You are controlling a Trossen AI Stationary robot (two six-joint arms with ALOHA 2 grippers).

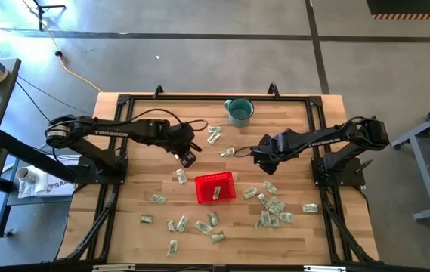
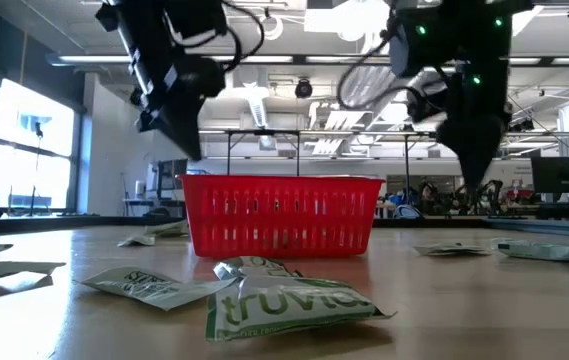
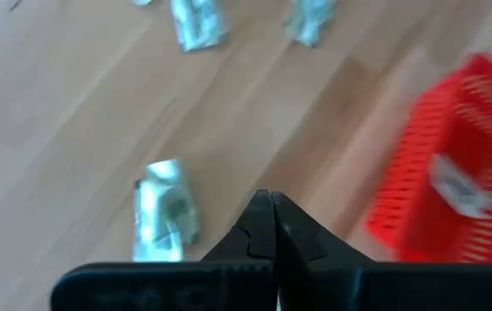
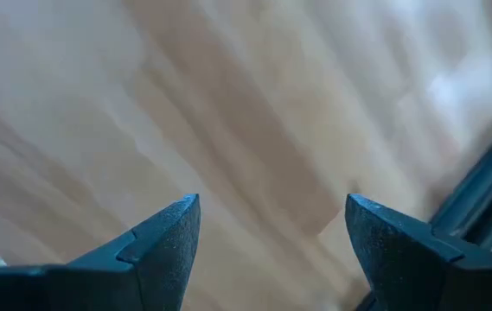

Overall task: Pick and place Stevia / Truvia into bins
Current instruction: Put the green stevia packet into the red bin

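Observation:
The red basket [image 1: 215, 187] stands mid-table with one packet [image 1: 216, 194] lying inside it; the left wrist view shows the basket [image 3: 462, 164] as well. Green-printed sweetener packets [image 1: 271, 208] lie flat all over the wood, and one reading "truvia" [image 2: 284, 305] sits closest to the low camera. My left gripper [image 1: 188, 157] hangs shut above the table, slightly to the left of and beyond the basket, with a packet [image 3: 163, 220] on the wood beside it. My right gripper [image 1: 264, 156] hangs open over bare wood [image 4: 271, 207], to the far right of the basket.
A teal mug [image 1: 239, 111] stands near the table's far edge. Loose packets [image 1: 215, 134] lie between the mug and the two grippers. A black frame runs along the table's edges [image 1: 317, 121]. More packets lie along the near side [image 1: 192, 225].

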